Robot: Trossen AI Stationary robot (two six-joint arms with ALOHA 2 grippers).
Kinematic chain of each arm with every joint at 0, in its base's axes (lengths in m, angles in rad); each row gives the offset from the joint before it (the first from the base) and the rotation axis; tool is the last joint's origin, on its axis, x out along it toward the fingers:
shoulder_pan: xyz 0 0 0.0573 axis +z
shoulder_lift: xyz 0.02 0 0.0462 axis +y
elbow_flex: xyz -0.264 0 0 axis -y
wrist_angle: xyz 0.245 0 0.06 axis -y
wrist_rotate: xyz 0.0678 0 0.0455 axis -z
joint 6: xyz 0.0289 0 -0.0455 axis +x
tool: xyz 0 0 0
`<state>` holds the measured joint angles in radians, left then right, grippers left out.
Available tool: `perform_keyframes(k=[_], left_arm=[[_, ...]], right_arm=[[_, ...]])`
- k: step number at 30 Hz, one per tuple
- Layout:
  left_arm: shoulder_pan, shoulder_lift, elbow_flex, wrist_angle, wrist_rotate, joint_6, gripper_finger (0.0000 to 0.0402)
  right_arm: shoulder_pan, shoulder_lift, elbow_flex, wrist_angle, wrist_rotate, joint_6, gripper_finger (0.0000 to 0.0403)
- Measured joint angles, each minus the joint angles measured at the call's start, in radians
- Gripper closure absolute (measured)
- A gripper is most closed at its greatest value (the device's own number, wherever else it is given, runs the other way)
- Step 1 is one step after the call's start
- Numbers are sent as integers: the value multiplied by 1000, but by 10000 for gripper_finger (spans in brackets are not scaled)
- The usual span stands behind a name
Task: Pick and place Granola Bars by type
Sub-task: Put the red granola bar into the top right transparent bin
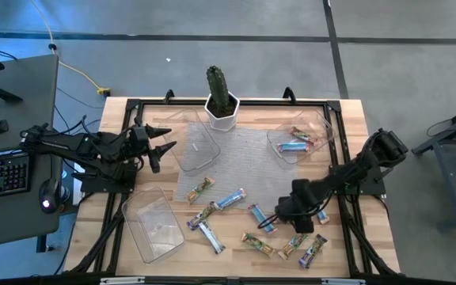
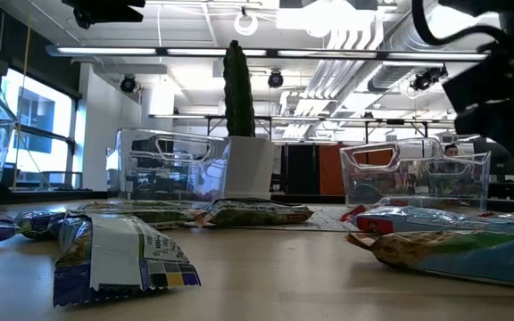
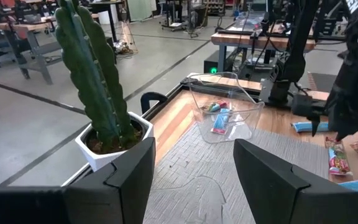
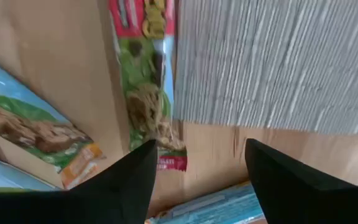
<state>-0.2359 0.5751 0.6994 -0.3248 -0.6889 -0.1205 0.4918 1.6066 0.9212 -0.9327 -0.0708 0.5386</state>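
Right gripper [image 1: 279, 212] hung low over the front right of the table with its fingers spread and nothing between them. Directly under it, in its wrist view, a green-and-red wrapped bar [image 4: 143, 74] lay along the edge of the grey mat [image 4: 278, 62], with a blue-and-tan bar [image 4: 33, 134] just beside it on the bare wood. No wrapper lettering could be read in any view; the nearest bar [image 2: 114, 259] in the low view showed only a white panel of small print.

About a dozen Granola Bars [image 1: 229, 199] lay scattered around that gripper, on the mat's front edge and the wood. Beyond it, the clear tub [image 1: 323, 134] at the back right held a few bars [image 1: 295, 146]. Two more clear tubs, one at the back left [image 1: 182, 150] and one at the front left [image 1: 137, 229], held no bars that could be seen.

Left gripper [image 1: 163, 148] waited well apart at the left side, fingers wide, beside the back-left tub and facing a potted cactus [image 1: 218, 95].
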Motion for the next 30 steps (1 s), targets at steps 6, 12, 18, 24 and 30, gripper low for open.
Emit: perform_keyframes(k=[6, 12, 18, 24, 30], left_arm=[[0, 0, 0, 0, -2, -1, 189], [0, 0, 0, 0, -3, -1, 189], [0, 0, 0, 0, -3, -15, 189], [0, 0, 0, 0, 5, -16, 189], [0, 0, 0, 0, 25, -17, 189]], right_arm=[[1, 0, -27, 57, -30, 34, 176], [20, 0, -6, 75, -43, 42, 176], [65, 0, -1, 141, -34, 141, 176], [106, 1, -3, 164, 51, 203, 176], [135, 16, -39, 196, 72, 256, 176]])
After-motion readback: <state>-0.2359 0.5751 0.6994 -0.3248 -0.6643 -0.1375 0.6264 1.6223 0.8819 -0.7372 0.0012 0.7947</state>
